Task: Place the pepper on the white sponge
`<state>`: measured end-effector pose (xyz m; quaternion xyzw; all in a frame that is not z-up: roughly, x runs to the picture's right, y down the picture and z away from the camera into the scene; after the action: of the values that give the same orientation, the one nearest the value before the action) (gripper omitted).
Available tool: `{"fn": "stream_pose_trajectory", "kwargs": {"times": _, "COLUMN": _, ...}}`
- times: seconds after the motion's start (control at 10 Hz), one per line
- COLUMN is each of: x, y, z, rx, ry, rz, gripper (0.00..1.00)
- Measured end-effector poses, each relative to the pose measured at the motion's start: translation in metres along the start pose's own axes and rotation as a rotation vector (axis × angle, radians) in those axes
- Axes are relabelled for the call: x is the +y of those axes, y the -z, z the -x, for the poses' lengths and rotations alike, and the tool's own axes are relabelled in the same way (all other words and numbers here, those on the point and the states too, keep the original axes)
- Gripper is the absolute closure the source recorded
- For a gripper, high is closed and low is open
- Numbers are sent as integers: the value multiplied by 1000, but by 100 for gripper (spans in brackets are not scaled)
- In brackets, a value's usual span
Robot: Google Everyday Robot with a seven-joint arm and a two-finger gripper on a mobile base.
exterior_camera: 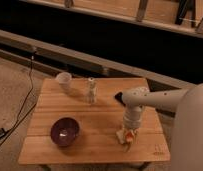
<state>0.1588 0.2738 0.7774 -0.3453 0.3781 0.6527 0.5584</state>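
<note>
Pincer (129, 131) low at front-right of wooden desk (95, 145).
Small orange-red pepper (129, 142) beside pale off-white sponge block (122, 135); grip: can't tell.

Above the desk (100, 146), my hand (128, 133) hangs right of the bowl (64, 131), over the sponge (120, 135), with the pepper (129, 142) just below it. The cup (64, 80) stands behind the bowl; the bottle (91, 91) stands behind the bowl and to its right.

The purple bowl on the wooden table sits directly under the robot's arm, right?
No. The camera view shows the purple bowl on the wooden table, but well apart from the arm; the gripper is down over the pepper and white sponge.
</note>
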Motion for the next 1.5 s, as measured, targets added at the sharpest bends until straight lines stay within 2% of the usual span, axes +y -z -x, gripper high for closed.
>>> {"fn": "stream_pose_trajectory", "kwargs": {"times": 0.3, "x": 0, "y": 1, "z": 1, "rx": 0, "ry": -1, "rz": -3, "gripper": 58}}
{"fn": "stream_pose_trajectory", "kwargs": {"times": 0.4, "x": 1, "y": 3, "z": 3, "rx": -4, "ry": 1, "rz": -4, "gripper": 45}}
{"fn": "stream_pose_trajectory", "kwargs": {"times": 0.5, "x": 1, "y": 5, "z": 4, "rx": -8, "ry": 2, "rz": -4, "gripper": 38}}
{"fn": "stream_pose_trajectory", "kwargs": {"times": 0.6, "x": 3, "y": 8, "z": 4, "rx": -7, "ry": 7, "rz": -9, "gripper": 26}}
{"fn": "stream_pose_trajectory", "kwargs": {"times": 0.7, "x": 2, "y": 10, "z": 4, "rx": -7, "ry": 8, "rz": -11, "gripper": 21}}
{"fn": "stream_pose_trajectory", "kwargs": {"times": 1.5, "x": 6, "y": 33, "z": 5, "rx": -32, "ry": 6, "rz": -32, "gripper": 20}}
